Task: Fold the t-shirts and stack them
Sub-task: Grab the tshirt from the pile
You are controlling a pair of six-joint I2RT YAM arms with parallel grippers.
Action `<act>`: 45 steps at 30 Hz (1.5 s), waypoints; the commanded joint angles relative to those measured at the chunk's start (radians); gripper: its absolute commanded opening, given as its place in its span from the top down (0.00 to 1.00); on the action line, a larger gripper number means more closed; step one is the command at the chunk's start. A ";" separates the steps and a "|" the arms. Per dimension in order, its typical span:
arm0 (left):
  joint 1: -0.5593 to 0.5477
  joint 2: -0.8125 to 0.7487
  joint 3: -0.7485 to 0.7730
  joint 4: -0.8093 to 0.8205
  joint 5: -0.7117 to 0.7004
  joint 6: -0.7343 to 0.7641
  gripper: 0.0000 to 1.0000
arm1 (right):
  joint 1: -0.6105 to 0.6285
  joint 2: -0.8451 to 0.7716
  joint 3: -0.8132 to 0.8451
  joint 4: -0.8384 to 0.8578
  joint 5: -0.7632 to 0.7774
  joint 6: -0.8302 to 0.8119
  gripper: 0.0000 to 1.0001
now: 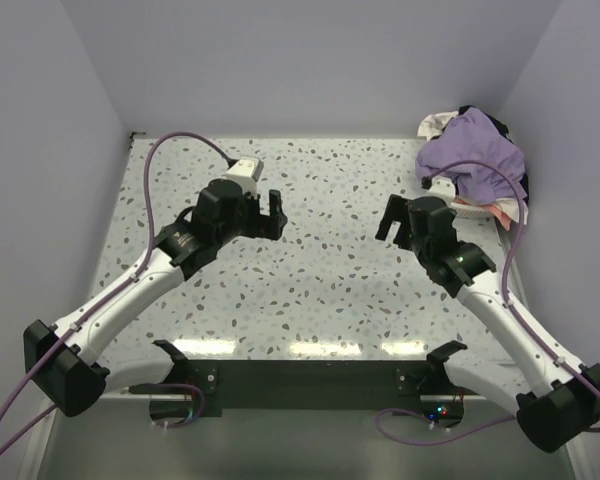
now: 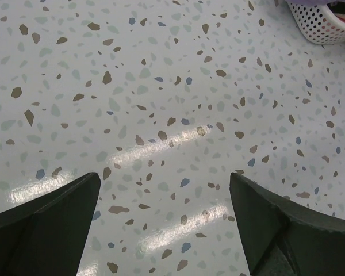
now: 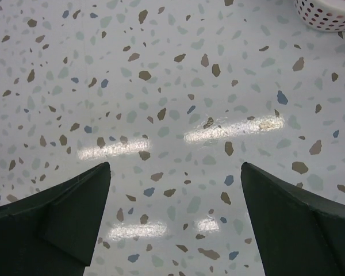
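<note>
Speckled terrazzo table (image 1: 320,290), pale lilac walls (image 1: 300,60) round it. White perforated basket (image 1: 477,210) at far-right corner w/ t-shirts (image 1: 460,140) heaped inside: lilac one (image 1: 475,155) on top, white & black bits behind. Left gripper (image 1: 270,218) & right gripper (image 1: 391,222) hover left of basket, jaws spread, nothing held.

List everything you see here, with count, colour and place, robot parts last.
Soft lilac-purple cloth t-shirt: one, lilac, atop the basket's heap.
Other cloth pieces: count unclear; white, black, pink-red; same heap.
White perforated plastic basket: one, white, far right corner.
Speckled terrazzo table: one, whitish, brown-blue flecks, under everything.
Left end effector: one, black, open, left of centre.
Right end effector: one, black, open, right of centre.
</note>
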 commanded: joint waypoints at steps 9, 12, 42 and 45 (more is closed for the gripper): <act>0.008 -0.024 0.028 -0.001 0.026 0.036 0.00 | -0.170 0.440 0.385 0.034 -0.061 -0.045 0.02; 0.009 -0.024 0.032 -0.011 0.020 0.038 0.00 | -0.333 0.566 0.561 0.011 -0.071 -0.035 0.05; 0.064 -0.033 -0.028 0.009 0.035 0.055 0.00 | -0.566 0.854 0.681 0.143 0.121 0.023 0.23; 0.066 -0.033 -0.031 0.012 0.035 0.051 0.00 | -0.566 0.857 0.677 0.144 0.116 0.026 0.31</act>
